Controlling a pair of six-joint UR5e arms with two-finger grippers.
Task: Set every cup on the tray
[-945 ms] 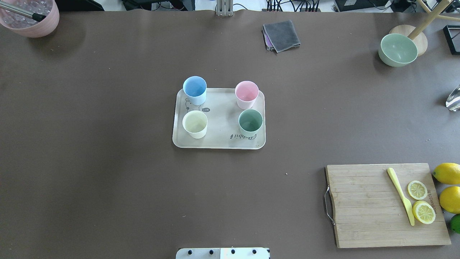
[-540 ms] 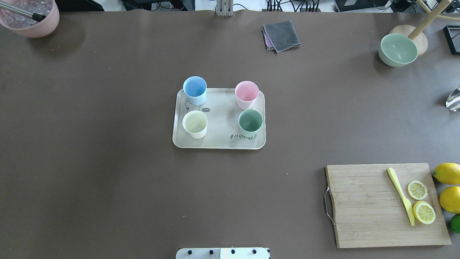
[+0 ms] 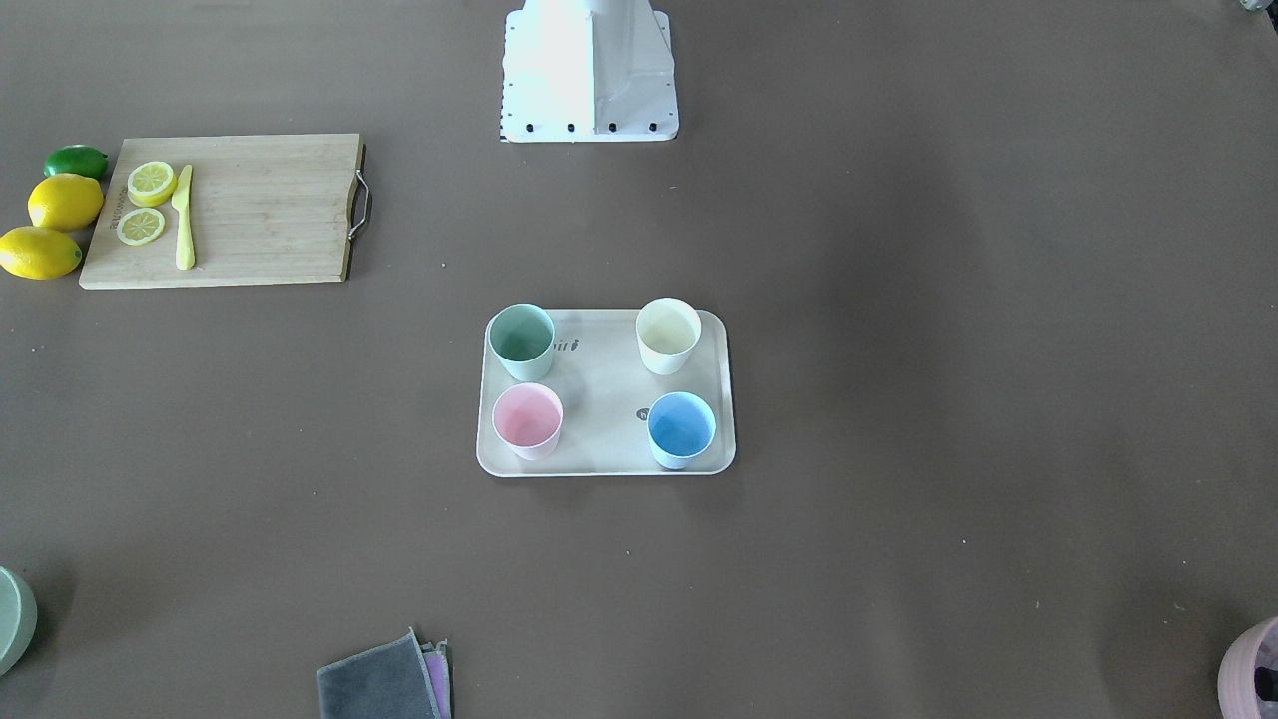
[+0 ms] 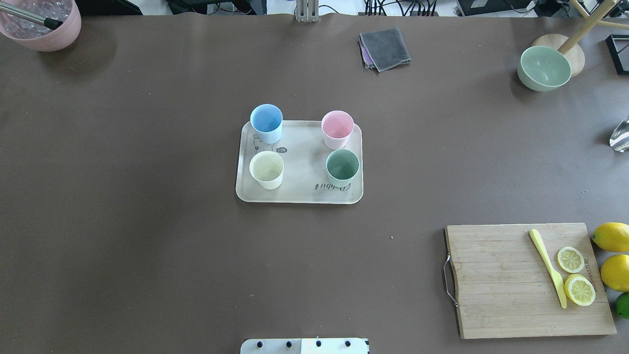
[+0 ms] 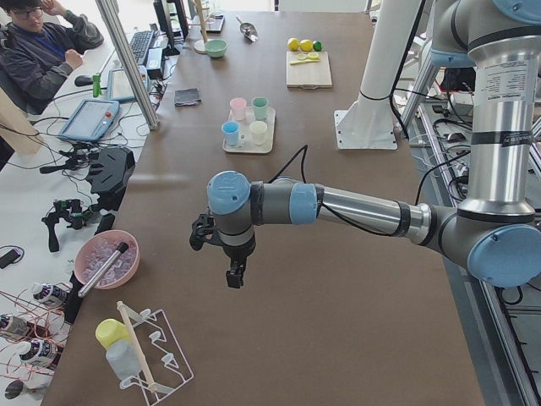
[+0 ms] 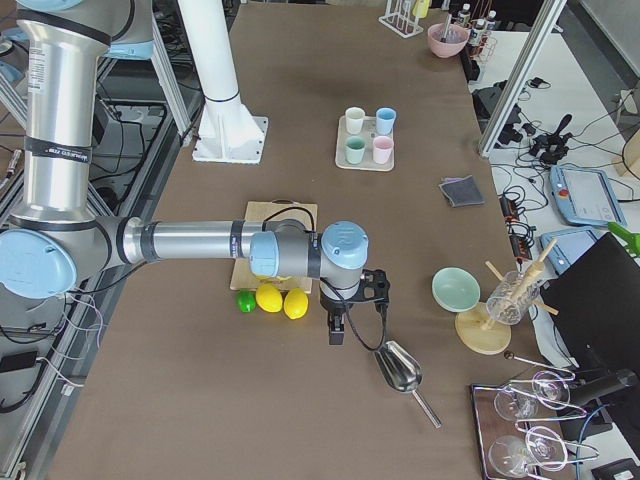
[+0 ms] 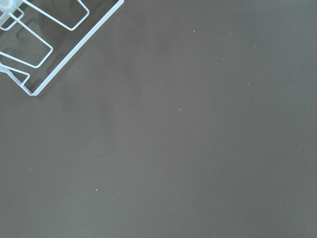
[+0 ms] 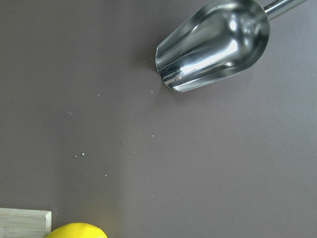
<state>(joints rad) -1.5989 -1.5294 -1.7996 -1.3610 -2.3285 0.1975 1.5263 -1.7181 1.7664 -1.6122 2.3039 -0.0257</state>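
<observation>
All four cups are on the tray [image 4: 300, 194], which sits in the middle of the table. The blue cup [image 4: 266, 119] and the pink cup [image 4: 337, 124] stand at its far corners. The cream cup [image 4: 266, 167] and the green cup [image 4: 342, 165] stand at the corners nearer the robot, cream and blue on its left side. Each is upright, mouth up, clear of its neighbours and inside the rim. I can spot no stray cup on the bare table around it, so to my eye the job is done and nothing is left to carry.

Neither arm is anywhere near the tray. The left gripper [image 5: 234, 275] hangs above bare table towards the left end, well apart from the cups. Its wrist camera sees only brown surface and the corner of a wire rack [image 7: 49, 39]. The right gripper [image 6: 337, 330] hangs out at the opposite end, past the cutting board [image 4: 506, 280], near the lemons [image 6: 282, 301] and just short of a metal scoop [image 8: 213, 44].

Each gripper shows up only from the table ends (small, and at an awkward angle). So I cannot tell how far either one is parted, but neither holds anything. Nothing hangs visibly beneath them.
</observation>
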